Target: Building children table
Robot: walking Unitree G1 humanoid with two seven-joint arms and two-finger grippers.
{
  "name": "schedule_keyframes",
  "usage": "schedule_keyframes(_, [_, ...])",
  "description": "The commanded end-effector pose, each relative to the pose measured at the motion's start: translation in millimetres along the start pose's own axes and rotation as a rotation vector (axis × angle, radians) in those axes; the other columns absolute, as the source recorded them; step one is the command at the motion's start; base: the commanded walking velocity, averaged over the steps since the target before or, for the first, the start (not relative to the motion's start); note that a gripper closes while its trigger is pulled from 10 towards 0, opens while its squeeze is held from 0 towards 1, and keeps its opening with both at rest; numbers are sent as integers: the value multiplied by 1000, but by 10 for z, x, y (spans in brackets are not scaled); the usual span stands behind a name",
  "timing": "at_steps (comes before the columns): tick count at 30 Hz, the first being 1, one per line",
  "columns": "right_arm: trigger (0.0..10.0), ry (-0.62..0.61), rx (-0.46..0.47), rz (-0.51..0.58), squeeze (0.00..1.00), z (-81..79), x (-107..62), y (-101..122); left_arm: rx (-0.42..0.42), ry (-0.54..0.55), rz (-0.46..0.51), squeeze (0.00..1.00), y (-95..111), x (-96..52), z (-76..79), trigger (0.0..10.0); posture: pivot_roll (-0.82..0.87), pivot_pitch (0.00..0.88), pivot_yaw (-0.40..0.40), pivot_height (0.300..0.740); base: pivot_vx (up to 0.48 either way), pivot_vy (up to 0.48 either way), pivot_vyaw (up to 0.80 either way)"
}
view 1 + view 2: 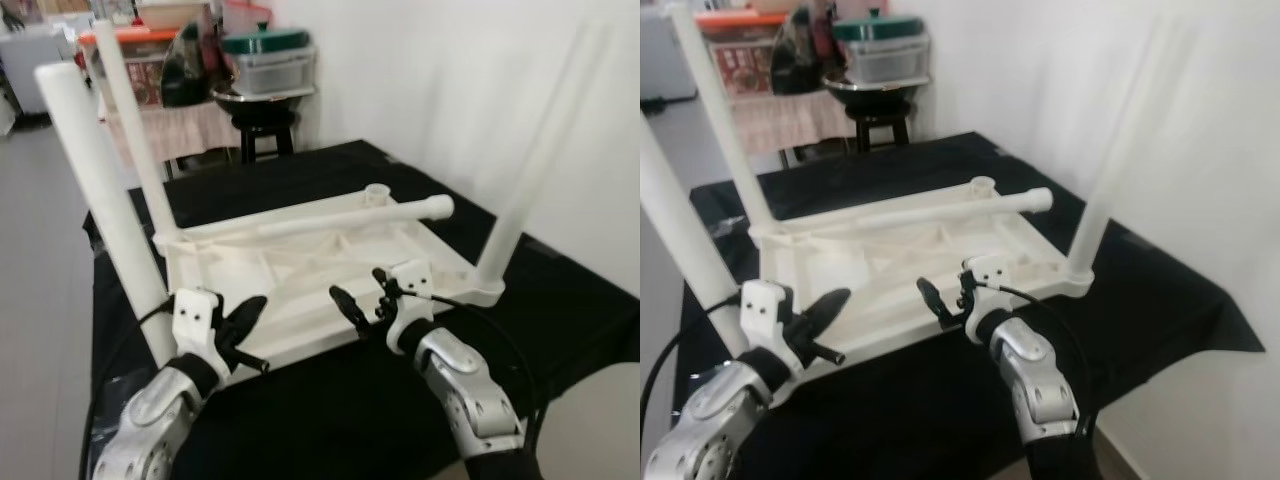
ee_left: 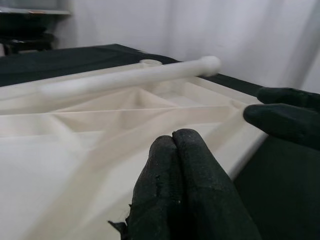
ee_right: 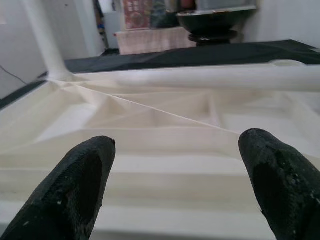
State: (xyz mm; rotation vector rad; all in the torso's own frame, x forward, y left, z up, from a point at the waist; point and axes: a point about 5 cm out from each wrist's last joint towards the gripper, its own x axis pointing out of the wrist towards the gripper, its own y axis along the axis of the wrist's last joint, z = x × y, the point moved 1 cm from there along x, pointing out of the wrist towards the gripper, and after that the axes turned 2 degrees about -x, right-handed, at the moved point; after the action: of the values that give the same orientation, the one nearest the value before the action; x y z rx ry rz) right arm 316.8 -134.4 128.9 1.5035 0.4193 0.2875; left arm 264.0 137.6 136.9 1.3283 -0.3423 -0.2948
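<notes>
While the upturned white plastic tabletop [image 1: 300, 270] lies on the black-draped surface [image 1: 330, 410] with its loose white round leg [image 1: 330, 220] across it, the right gripper [image 1: 362, 293], jaws spread, should close squarely on that leg, the left gripper [image 1: 240, 325] jaws pressed together beside the tabletop's near edge.

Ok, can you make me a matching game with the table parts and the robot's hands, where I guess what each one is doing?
Things:
1. loose leg
2. empty socket
3. left gripper
4. right gripper

States:
A. fingers open
B. lying across the upside-down tabletop
C. far corner, no leg in it
D. fingers shut

Pairs: 1-B, 2-C, 3-D, 4-A
</notes>
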Motion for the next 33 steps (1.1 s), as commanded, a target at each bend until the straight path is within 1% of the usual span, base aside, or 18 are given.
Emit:
schedule_keyframes(1, [10000, -3, 12, 8, 0, 6, 9, 9, 1, 9, -15, 0, -27, -24, -38, 10000, -148, 0, 9, 740, 0, -450, 0])
schedule_keyframes(13, [10000, 3, 21, 13, 0, 0, 2, 8, -3, 15, -12, 0, -23, -34, -41, 10000, -144, 0, 3, 740, 0, -448, 0])
schedule_keyframes(16, [10000, 34, -7, 21, 0, -23, -5, 30, -19, 22, 2, 0, -10, -36, -43, 10000, -146, 0, 3, 740, 0, 0, 0])
schedule_keyframes(19, [10000, 75, -37, 16, 0, -68, -10, 27, -14, 23, 1, 0, -7, -35, -42, 10000, -147, 0, -2, 740, 0, 0, 800])
schedule_keyframes(24, [10000, 93, -47, 18, 0, -85, -10, 30, -11, 25, 1, 0, -7, -35, -41, 10000, -147, 0, -2, 740, 0, 0, 800])
schedule_keyframes(25, [10000, 125, -63, 16, 0, -107, -10, 32, -2, 34, 3, 0, -5, -35, -40, 10000, -152, 0, -5, 740, 0, 0, 800])
schedule_keyframes(26, [10000, 125, -63, 16, 0, -107, -10, 32, -2, 34, 3, 0, -5, -35, -40, 10000, -152, 0, -5, 740, 0, 0, 800])
schedule_keyframes(27, [10000, 155, -83, 16, 0, -127, -11, 35, 11, 43, 3, 0, -3, -38, -40, 10000, -153, 0, -1, 740, 0, 0, 800])
schedule_keyframes(28, [10000, 155, -83, 16, 0, -127, -11, 35, 11, 43, 3, 0, -3, -38, -40, 10000, -153, 0, -1, 740, 0, 0, 800])
schedule_keyframes(30, [10000, 208, -106, 8, 0, -161, -10, 31, 51, 63, -4, 0, -2, -46, -39, 10000, -149, 0, 4, 740, 0, 0, 800])
schedule_keyframes(33, [10000, 235, -111, -1, 0, -177, -11, 23, 91, 81, -15, 0, -3, -66, -34, 10000, -148, 0, 5, 740, 0, 0, 800])
